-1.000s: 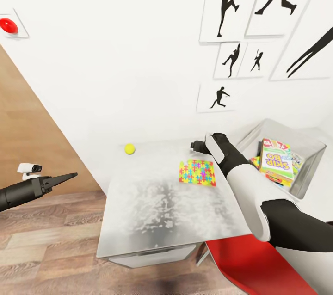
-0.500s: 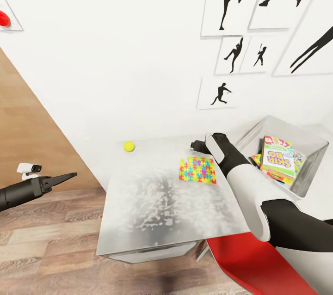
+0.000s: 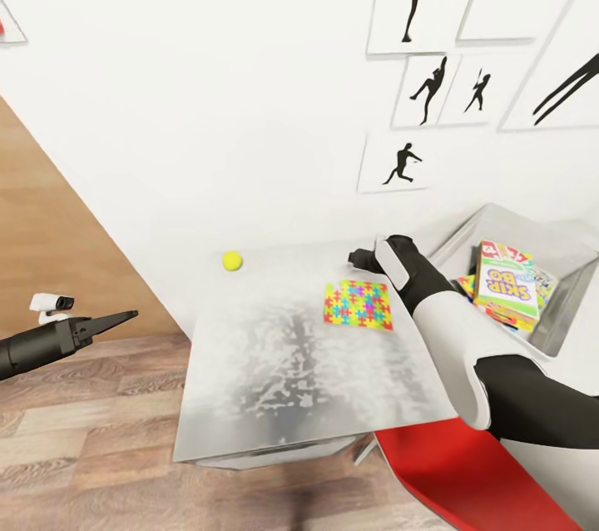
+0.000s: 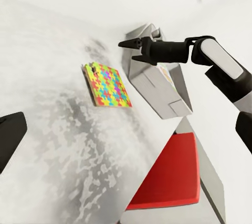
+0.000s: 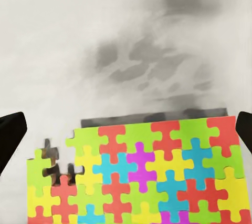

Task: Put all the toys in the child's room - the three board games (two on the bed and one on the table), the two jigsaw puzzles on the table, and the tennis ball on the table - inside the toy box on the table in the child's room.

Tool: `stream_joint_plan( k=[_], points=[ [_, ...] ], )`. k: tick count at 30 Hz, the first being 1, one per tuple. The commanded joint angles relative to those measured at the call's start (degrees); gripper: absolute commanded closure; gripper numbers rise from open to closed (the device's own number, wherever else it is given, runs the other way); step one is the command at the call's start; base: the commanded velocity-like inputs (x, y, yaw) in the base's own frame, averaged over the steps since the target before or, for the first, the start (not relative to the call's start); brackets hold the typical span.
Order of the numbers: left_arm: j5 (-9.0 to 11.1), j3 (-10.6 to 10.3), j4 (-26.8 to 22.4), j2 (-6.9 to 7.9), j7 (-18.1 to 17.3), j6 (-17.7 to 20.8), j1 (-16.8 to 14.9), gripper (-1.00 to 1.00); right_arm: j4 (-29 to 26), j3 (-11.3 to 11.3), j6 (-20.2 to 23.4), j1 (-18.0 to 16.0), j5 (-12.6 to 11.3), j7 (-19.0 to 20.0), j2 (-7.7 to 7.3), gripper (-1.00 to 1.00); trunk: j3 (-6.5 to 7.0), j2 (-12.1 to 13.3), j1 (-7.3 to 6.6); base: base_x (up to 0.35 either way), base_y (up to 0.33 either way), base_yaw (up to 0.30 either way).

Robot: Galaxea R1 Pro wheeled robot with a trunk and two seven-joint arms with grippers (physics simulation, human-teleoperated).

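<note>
Jigsaw puzzle (image 3: pixel 358 304) lies flat on the surface (image 3: pixel 283 381), toward its far right part, near the toy box (image 3: pixel 553 244) side edge. Red chair (image 3: pixel 466 473) sits at the near right corner of the surface; wood floor (image 3: pixel 83 448) lies open on the left. Wide bare stretch of surface between the near edge and the puzzle. Left gripper (image 3: pixel 116 319) hangs over the floor, well apart from the surface's left edge, jaws wide apart, holding nothing. Right gripper (image 4: pixel 129 43) is past the far edge of the puzzle, above the surface, just beside the toy box wall; in the right wrist view its 2 jaws stand wide apart at the picture's sides with the puzzle (image 5: pixel 142 174) between and below them, holding nothing; touching or not, cannot tell. Tennis ball (image 3: pixel 232 261) rests near the far left corner by the wall, well apart from the puzzle. Toy box stands at the far right, with a board game (image 3: pixel 506 285) leaning inside it.
</note>
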Motion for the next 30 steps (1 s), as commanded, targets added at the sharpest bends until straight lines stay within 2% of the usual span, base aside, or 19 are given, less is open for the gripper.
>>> stream_joint_plan(
  k=[1,30],
  points=[
    [-0.07,0.01,-0.01,0.01,-0.27,0.61,-0.04,-1.00,-0.06,0.33,0.14,-0.04,-0.61,-0.53,-0.05,-1.00,-0.19,-0.11,0.03,0.062,0.036,0.000],
    [-0.09,0.01,-0.01,-0.06,-0.27,0.61,-0.04,-1.00,-0.06,0.34,0.14,-0.06,-0.61,-0.53,-0.17,-1.00,-2.93,-0.11,0.03,0.006,0.003,0.000]
  ],
)
